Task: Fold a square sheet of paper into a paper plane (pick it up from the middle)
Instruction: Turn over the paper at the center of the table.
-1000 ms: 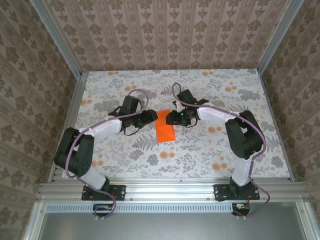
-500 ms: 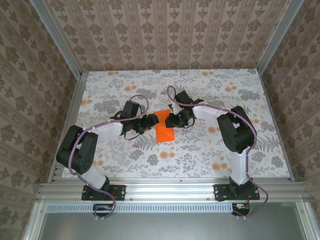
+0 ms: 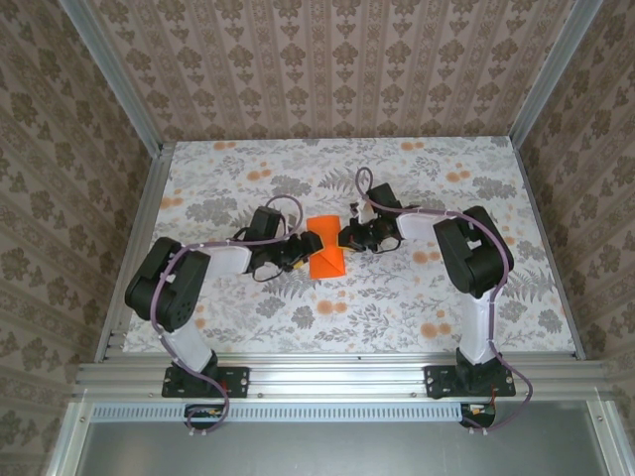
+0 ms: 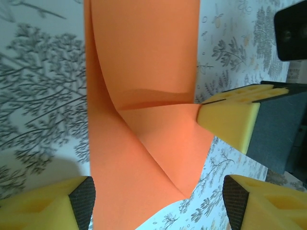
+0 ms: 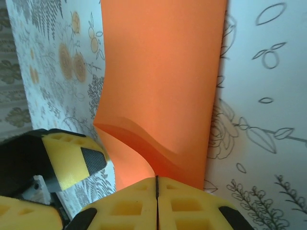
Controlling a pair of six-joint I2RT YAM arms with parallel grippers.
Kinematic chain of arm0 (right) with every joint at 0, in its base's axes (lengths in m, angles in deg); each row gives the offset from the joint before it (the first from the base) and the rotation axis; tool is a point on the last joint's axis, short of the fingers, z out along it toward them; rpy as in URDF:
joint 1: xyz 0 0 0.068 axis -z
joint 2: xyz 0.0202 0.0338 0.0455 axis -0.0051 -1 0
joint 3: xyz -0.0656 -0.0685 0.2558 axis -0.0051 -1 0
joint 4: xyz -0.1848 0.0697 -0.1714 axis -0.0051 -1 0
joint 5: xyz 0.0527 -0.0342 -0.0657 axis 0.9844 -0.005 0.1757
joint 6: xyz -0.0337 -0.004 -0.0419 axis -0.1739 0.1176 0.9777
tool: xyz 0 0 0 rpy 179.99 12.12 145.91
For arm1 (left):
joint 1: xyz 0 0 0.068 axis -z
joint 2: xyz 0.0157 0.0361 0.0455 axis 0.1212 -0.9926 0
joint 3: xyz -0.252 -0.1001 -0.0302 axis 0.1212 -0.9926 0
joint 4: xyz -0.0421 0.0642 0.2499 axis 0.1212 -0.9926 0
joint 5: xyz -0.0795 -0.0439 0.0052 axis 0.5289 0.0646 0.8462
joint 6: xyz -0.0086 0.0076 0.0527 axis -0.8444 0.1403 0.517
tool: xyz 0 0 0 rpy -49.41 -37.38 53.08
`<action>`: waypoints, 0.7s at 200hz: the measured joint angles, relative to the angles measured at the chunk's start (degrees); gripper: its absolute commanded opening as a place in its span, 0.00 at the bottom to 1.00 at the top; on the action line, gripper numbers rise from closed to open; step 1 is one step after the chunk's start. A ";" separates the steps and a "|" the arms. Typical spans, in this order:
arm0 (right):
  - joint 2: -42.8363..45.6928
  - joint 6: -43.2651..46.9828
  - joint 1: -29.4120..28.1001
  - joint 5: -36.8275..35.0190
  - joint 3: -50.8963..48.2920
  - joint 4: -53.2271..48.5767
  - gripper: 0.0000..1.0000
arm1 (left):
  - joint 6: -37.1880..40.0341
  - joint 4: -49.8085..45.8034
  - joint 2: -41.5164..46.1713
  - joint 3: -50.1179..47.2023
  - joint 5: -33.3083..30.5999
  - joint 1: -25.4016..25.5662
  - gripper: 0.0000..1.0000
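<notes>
My two arms bend inward, low over the table [image 3: 446,288], meeting at the one square sheet of paper [image 3: 325,254], creased and lying mid-table. My left gripper [image 3: 299,249] gapes wide at its left edge; my right gripper [image 3: 346,237] pinches its right edge.

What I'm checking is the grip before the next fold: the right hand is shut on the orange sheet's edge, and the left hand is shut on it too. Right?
Not quite. The right hand is shut on the square sheet of paper, but the left hand is open. The left wrist view shows its fingers spread apart, with the sheet lying between them unpinched.
</notes>
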 measured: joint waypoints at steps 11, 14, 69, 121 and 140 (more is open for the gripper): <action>0.00 -1.57 0.39 0.35 -0.70 1.60 0.09 | 0.00 0.55 -0.55 0.09 0.09 0.52 0.69; 0.00 -2.03 0.50 0.50 -0.94 2.03 0.09 | -0.02 0.74 -0.79 0.15 0.09 0.70 0.68; -0.20 -5.57 1.25 1.14 -3.19 4.52 0.10 | -0.87 3.08 -3.98 2.01 0.52 1.29 0.52; -0.22 -6.08 1.29 1.14 -3.39 4.68 0.10 | -0.55 3.37 -6.49 4.26 0.42 1.81 0.39; -0.22 -6.08 1.40 1.14 -3.39 4.70 0.10 | -0.35 3.45 -7.28 4.79 0.24 1.79 0.37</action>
